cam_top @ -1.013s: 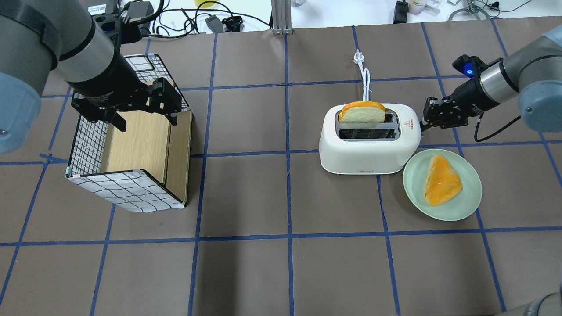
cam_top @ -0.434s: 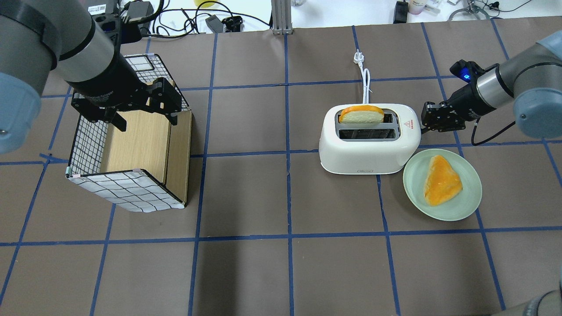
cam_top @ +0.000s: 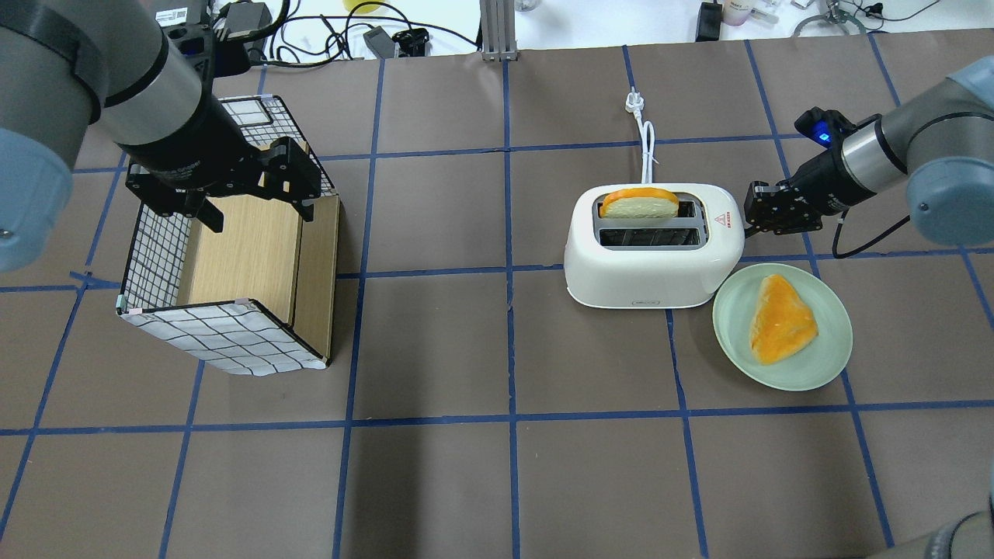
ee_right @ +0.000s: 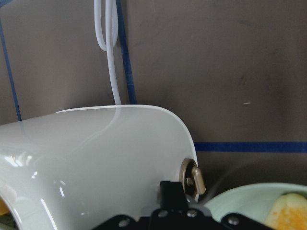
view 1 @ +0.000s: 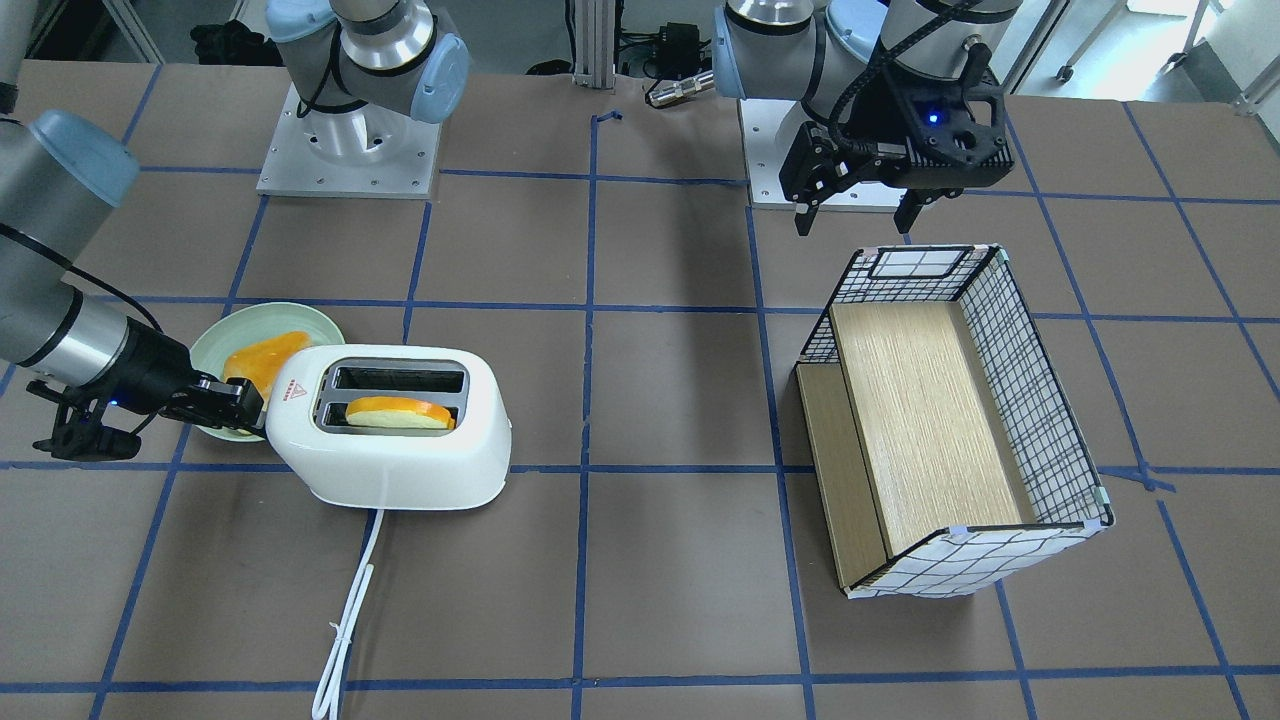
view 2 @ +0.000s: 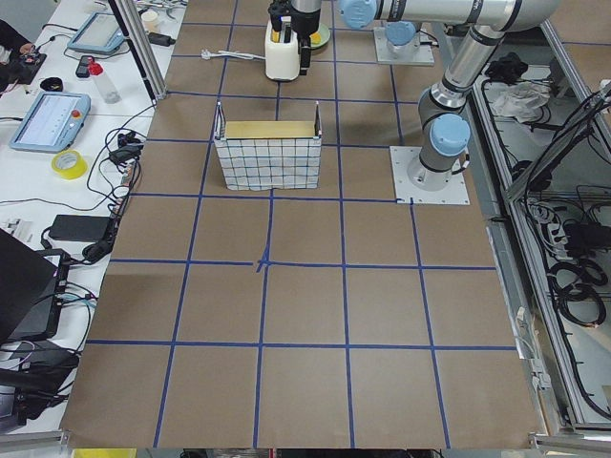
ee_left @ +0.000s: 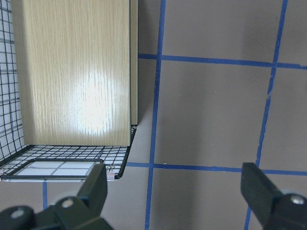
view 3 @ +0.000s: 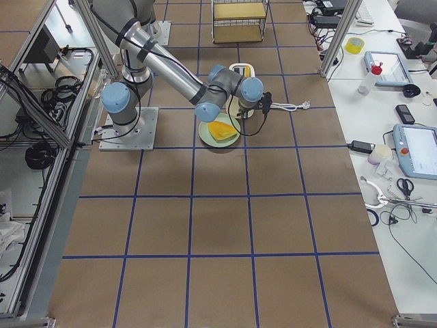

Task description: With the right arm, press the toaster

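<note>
Toaster (cam_top: 652, 264): bread slice (cam_top: 638, 203) in one slot | plate (cam_top: 815, 369): wedge (cam_top: 780, 318) | right jaws closed | left jaws wide

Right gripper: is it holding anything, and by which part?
Nothing is held. The right gripper, fingers together, sits against the toaster's end beside the knob; nothing shows between the fingers.
</note>
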You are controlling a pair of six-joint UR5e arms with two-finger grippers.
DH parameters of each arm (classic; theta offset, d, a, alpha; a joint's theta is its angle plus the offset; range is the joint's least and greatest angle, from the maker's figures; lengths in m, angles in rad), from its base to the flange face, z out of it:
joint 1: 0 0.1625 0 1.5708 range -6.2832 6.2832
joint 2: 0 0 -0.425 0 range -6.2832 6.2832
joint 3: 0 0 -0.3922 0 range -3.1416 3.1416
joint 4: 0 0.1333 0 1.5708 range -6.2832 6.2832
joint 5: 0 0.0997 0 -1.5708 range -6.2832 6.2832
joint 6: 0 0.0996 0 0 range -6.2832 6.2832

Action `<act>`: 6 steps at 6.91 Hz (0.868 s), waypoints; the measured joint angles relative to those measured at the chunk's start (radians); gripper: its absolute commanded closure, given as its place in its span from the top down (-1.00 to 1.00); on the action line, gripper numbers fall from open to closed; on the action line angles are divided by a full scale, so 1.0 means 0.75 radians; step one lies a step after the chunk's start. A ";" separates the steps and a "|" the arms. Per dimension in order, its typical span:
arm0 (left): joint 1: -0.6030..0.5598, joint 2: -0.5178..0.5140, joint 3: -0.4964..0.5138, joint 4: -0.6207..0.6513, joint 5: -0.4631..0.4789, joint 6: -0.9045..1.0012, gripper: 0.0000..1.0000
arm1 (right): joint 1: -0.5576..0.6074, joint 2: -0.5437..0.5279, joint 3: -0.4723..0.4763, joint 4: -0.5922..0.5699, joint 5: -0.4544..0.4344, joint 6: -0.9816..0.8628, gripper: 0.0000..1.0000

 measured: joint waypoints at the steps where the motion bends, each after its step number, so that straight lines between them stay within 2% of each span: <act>1: 0.000 0.000 0.000 0.000 0.000 0.000 1.00 | 0.000 0.001 0.000 0.000 0.000 0.000 -1.00; 5: 0.000 0.000 0.000 0.000 0.000 0.000 1.00 | 0.000 0.000 0.000 0.000 -0.001 0.004 -1.00; 6: 0.000 0.000 0.001 0.000 0.000 0.000 1.00 | 0.000 -0.002 -0.001 0.001 -0.002 0.009 -0.50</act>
